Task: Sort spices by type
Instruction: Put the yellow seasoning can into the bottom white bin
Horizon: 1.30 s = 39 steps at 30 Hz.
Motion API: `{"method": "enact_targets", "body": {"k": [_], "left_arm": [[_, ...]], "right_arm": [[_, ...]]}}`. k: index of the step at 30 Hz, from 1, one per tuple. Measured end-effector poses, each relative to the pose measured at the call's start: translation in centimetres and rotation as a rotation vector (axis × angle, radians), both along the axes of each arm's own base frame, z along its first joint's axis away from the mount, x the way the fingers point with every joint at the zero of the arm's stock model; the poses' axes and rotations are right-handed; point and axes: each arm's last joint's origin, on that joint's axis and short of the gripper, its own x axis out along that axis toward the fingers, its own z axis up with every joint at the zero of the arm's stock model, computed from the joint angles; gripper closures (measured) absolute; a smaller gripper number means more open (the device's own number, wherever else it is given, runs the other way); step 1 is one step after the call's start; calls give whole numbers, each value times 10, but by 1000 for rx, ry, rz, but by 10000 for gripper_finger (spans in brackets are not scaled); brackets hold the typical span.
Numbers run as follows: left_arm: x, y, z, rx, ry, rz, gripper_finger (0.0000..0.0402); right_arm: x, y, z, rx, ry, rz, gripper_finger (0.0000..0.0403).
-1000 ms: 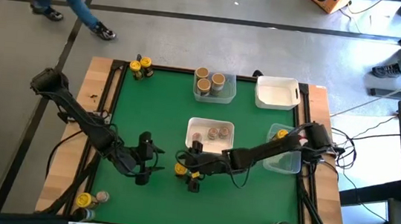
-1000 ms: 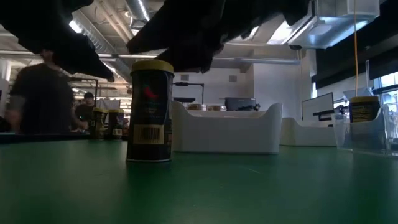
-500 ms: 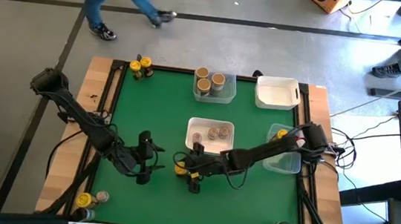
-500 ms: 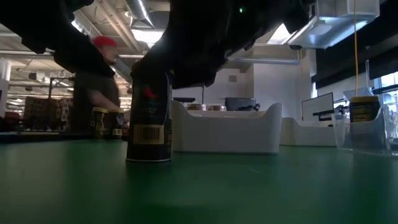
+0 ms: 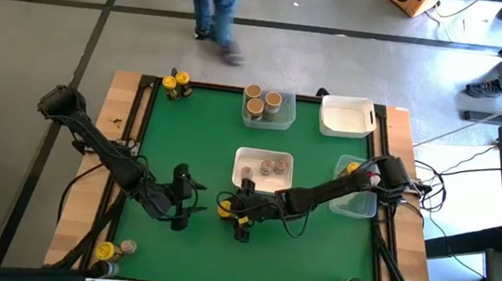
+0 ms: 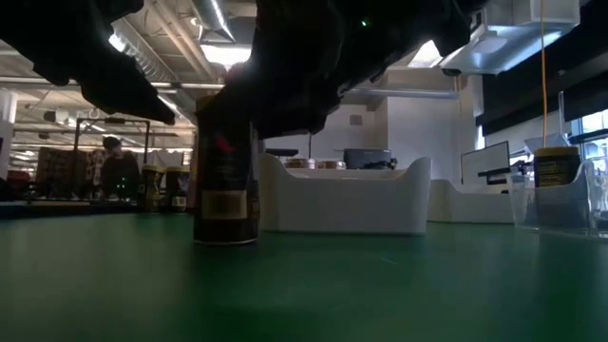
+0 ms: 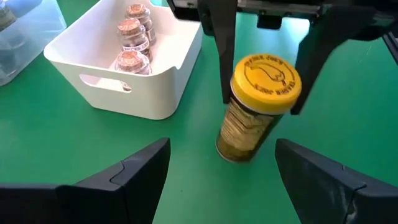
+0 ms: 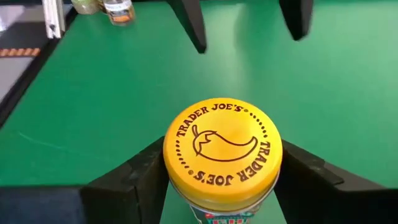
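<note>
Spices sit in several groups on the green counter (image 5: 313, 259), and one yellow-lidded jar (image 5: 226, 210) stands near the counter's centre, toward 6 o'clock from the white tray (image 5: 264, 155) that holds three tan-lidded jars (image 5: 267, 167). The right claw (image 5: 236, 212) is at this jar, its two dark fingers (image 8: 127, 180) straddling the body just under the lid, close on both sides; whether they press the glass cannot be told. In the left wrist view the jar leans, its base on the counter. The right arm reaches low across from the 3 o'clock edge, stretched nearly flat. The left arm comes from the 9 o'clock edge, bent down, its left claw (image 5: 181, 201) spread wide and empty, near the jar on its 9 o'clock side, pointing at it. Other jars stand at the counter's corners and in a clear tray (image 5: 270, 119) at 12 o'clock.
</note>
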Motion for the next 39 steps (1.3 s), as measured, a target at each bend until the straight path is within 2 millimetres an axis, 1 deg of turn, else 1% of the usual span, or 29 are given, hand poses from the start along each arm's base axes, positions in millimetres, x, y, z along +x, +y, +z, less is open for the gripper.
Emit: {"method": "enact_targets", "body": {"k": [3, 8, 11, 14, 17, 21, 27, 32, 35, 39], "left_arm": [[0, 0, 0, 0, 0, 0, 114], [0, 0, 0, -7, -1, 4, 114], [0, 0, 0, -17, -3, 10, 114], [0, 0, 0, -18, -3, 11, 114], [0, 0, 0, -17, -3, 10, 114], [0, 0, 0, -15, 0, 10, 114], [0, 0, 0, -15, 0, 10, 114], [0, 0, 0, -14, 0, 9, 114], [0, 0, 0, -13, -2, 8, 114], [0, 0, 0, -13, -2, 8, 114]], "right_arm": [[-4, -1, 12, -4, 2, -4, 168], [-21, -9, 46, -46, 11, -56, 168], [-37, -15, 68, -85, 37, -98, 167], [-56, -17, 90, -131, 53, -138, 169], [-74, -16, 105, -189, 70, -185, 169], [-104, -14, 123, -254, 100, -274, 169], [-156, -17, 135, -311, 196, -457, 168], [-199, -20, 140, -295, 237, -631, 169], [-218, -20, 137, -290, 263, -721, 164], [-234, -19, 125, -258, 287, -815, 165]]}}
